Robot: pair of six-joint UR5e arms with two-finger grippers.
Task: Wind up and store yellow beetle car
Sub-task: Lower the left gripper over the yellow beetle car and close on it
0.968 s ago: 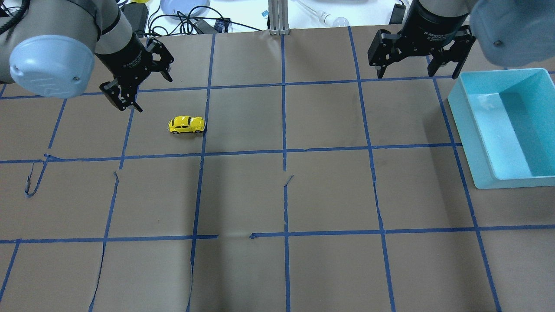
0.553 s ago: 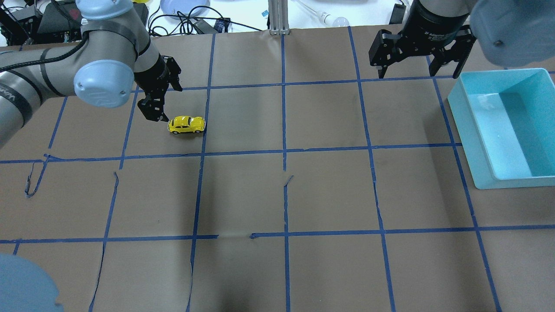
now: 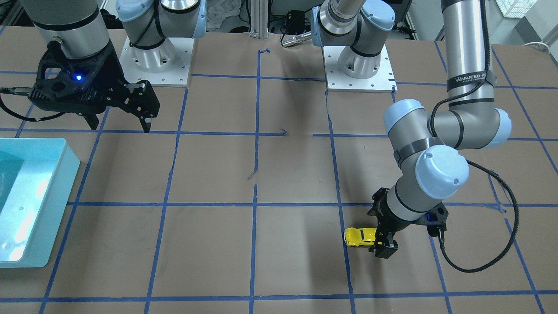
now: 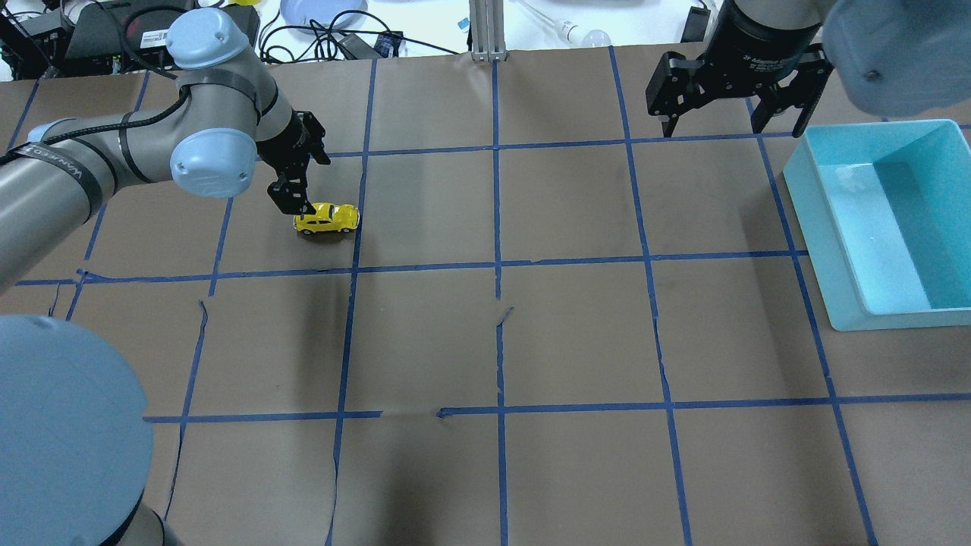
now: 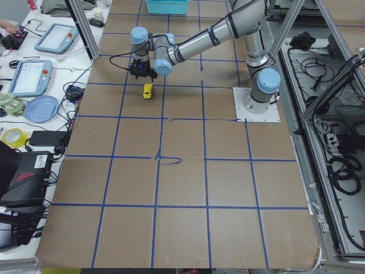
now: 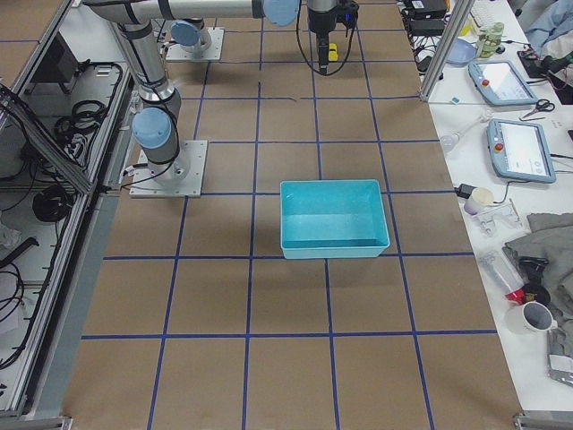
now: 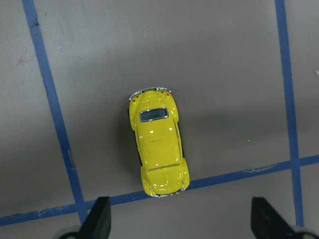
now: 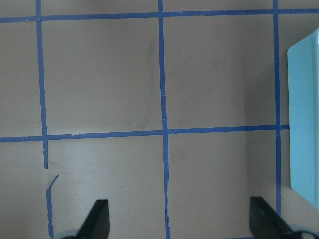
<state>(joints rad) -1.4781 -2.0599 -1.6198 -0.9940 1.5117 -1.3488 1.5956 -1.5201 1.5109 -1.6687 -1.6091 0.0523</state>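
The yellow beetle car [image 4: 327, 218] stands on its wheels on the brown paper at the far left of the table, next to a blue tape line. It also shows in the front view [image 3: 359, 236] and in the left wrist view [image 7: 158, 143]. My left gripper [image 4: 297, 191] is open and empty, low over the car's left end. In the left wrist view both fingers [image 7: 98, 220] stand wide apart, with the car in line between them and untouched. My right gripper [image 4: 730, 130] is open and empty, high at the far right, beside the teal bin [image 4: 828, 250].
The teal bin is empty and also shows in the front view [image 3: 59, 198] and the right wrist view [image 8: 304, 114]. Blue tape lines grid the brown paper. Cables, a plate and small gear lie beyond the table's far edge [image 4: 326, 15].
My left arm has swung right and down, bringing its open gripper from beside the car to just over it. The car and my right gripper have not moved.
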